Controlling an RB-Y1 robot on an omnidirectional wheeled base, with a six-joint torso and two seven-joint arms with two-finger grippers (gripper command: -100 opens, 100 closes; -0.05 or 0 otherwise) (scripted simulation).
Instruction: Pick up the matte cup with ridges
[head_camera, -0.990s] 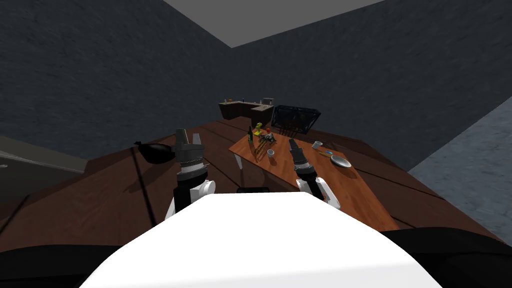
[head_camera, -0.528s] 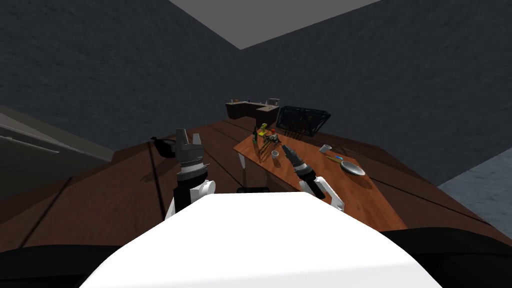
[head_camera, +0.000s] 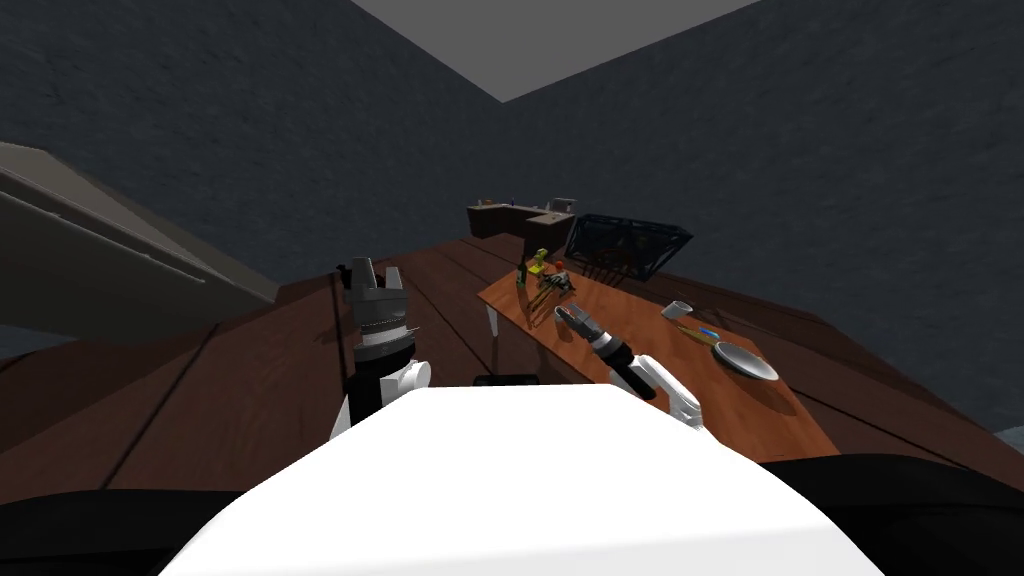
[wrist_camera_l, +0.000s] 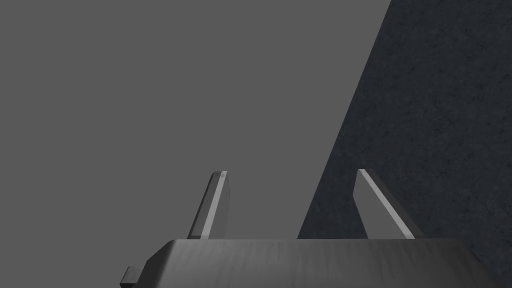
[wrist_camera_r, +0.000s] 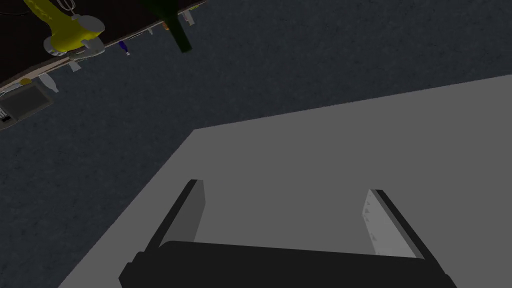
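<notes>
Two pale cups stand on the wooden table (head_camera: 640, 330). One small cup (head_camera: 560, 315) shows by the tip of my right gripper (head_camera: 573, 318) and is partly hidden by it. The other cup (head_camera: 677, 309) is farther right, near the table's far side. I cannot make out ridges on either. My right gripper (wrist_camera_r: 284, 186) is open and empty, held over the table's near part. To the left of the table, over the floor, my left gripper (head_camera: 377, 272) is raised with its fingers (wrist_camera_l: 220, 200) apart and nothing between them.
A grey plate (head_camera: 745, 360) and a blue-handled utensil (head_camera: 702, 331) lie at the table's right. A green bottle (head_camera: 521, 275), a yellow tool (wrist_camera_r: 65, 30) and dark utensils crowd its far left end. Behind it is a dark wire chair (head_camera: 630, 245). A grey slab (head_camera: 100, 260) slants at left.
My view has swung, so the table slid right in the picture and the grey slab at left grew. My right gripper now overlaps the small cup. Both grippers' fingers stayed as they were.
</notes>
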